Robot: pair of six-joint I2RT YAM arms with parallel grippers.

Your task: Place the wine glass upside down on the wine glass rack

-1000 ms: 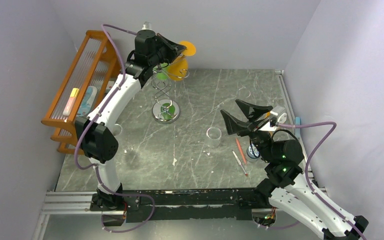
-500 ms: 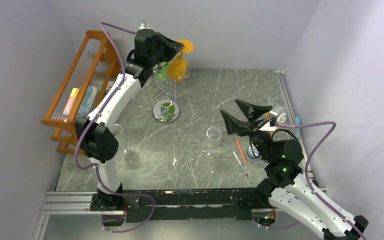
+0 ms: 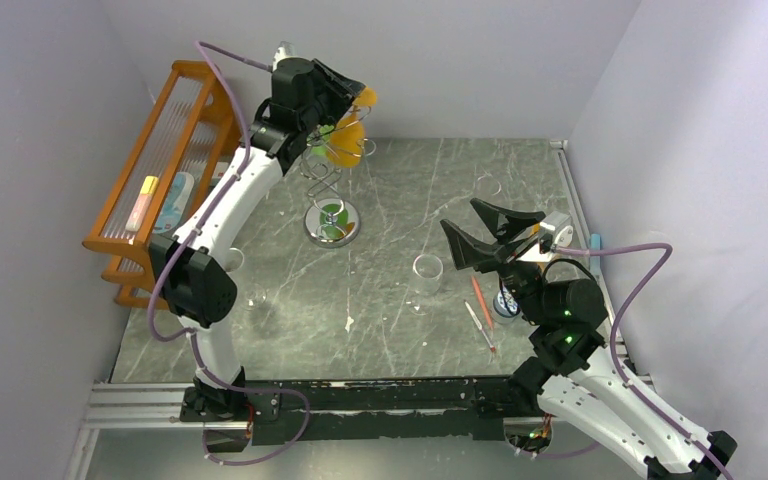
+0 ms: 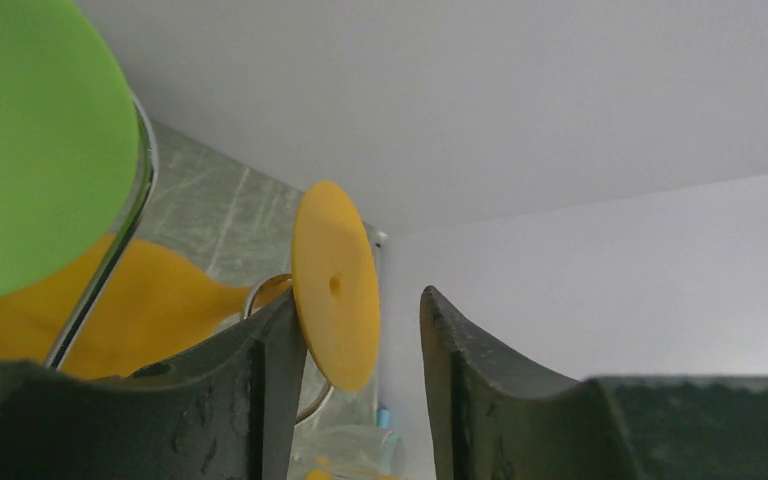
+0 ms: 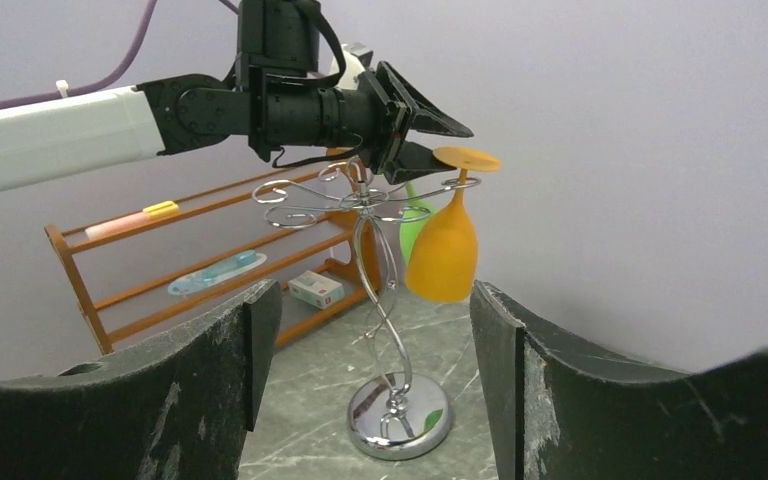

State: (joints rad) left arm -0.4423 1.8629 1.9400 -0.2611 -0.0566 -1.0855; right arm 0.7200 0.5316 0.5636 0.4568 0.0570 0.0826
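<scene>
Orange wine glass hangs bowl-down on silver wire rack, stem upright; left pincer apart astride foot; right pincer apart, distant.

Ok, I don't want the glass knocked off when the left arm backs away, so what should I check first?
1. Orange wine glass hangs upside down from the wine glass rack: ok.
2. Left gripper jaws parted around the glass's foot: ok.
3. Foot clear of both jaws: cannot tell, it sits close against one.
4. Rack upright on its base: ok.
5. Right gripper open, well away from the rack: ok.
</scene>
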